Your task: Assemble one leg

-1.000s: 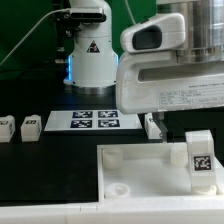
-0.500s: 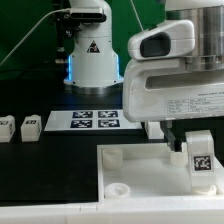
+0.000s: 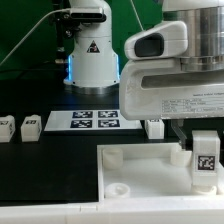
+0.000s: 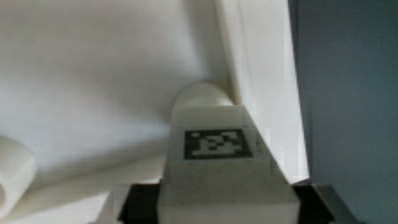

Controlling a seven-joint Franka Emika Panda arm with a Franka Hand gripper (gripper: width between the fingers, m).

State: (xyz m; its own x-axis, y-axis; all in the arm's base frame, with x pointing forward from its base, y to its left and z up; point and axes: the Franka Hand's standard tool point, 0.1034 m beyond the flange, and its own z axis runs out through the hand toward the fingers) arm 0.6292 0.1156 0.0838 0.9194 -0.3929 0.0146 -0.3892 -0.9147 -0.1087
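The arm reaches in from above w/ its wide white hand (image 3: 170, 85) held level, wrist pointing straight down over the tray (image 3: 140, 178), at the tray's near corner on the ext. view's right. The arm's base (image 3: 90, 50) stands behind the tray, beyond the marker board (image 3: 95, 120).

The gripper (image 4: 221, 203) is closed around the leg (image 3: 207, 160). In the wrist view the leg fills the whole gap btw. the two dark fingers (image 4: 128, 205), so no free space shows on either side. The leg is upright, its tag faces the ext. camera, and its lower end is at that tray corner, close to the raised edge. I cannot tell whether the end sits fully in the corner socket.

Other parts, rel. to the tray:
- one small block (image 3: 155, 126) just behind the tray, beside the marker board, partly hidden by the hand;
- two more blocks (image 3: 30, 124) and (image 3: 5, 127) behind the tray toward the ext. view's left, close to each other, apart from the tray.

A round socket (image 3: 118, 187) shows on the tray's near corner at the ext. view's left; nothing is in it.
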